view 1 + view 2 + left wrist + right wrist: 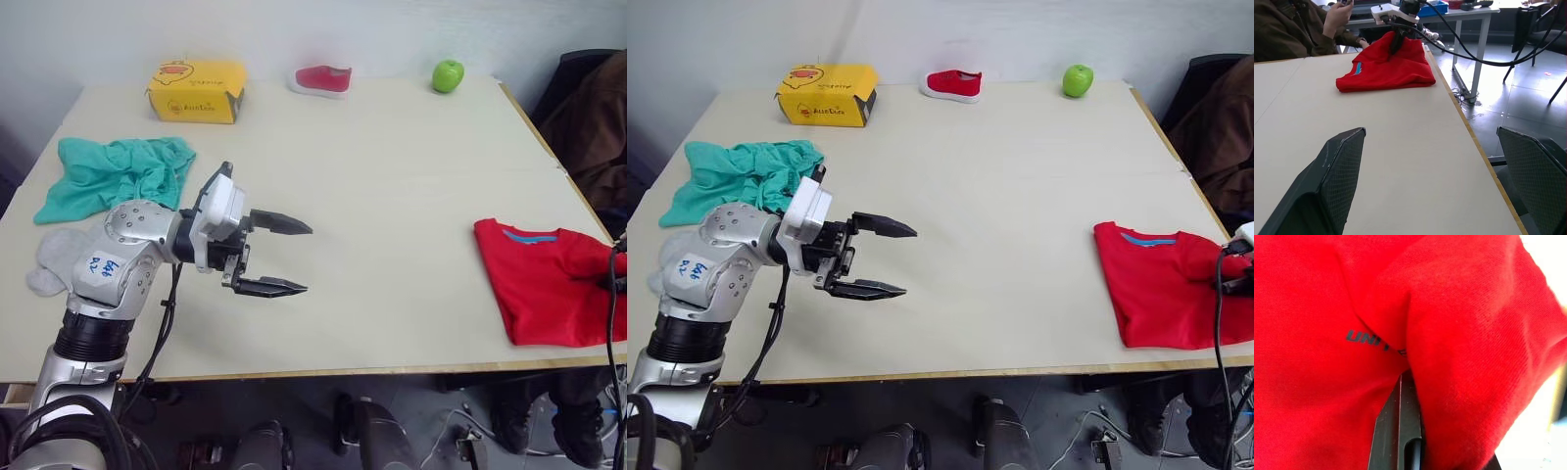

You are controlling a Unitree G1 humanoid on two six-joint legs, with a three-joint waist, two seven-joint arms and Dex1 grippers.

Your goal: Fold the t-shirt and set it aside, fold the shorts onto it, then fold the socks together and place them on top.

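Under right tool [1397,29]: t-shirt [549,279].

Silver-grey left arm [118,264], blue-scribbled white label, black cable, black-fingered left gripper [292,256]

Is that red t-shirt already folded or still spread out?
Folded. The t-shirt lies as a compact block at the table's right edge, sleeves tucked, blue neckband on top; the right tool is in its cloth.

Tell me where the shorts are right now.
In the head views, the shorts lie crumpled at the table's left edge, beside the socks, behind the left hand.
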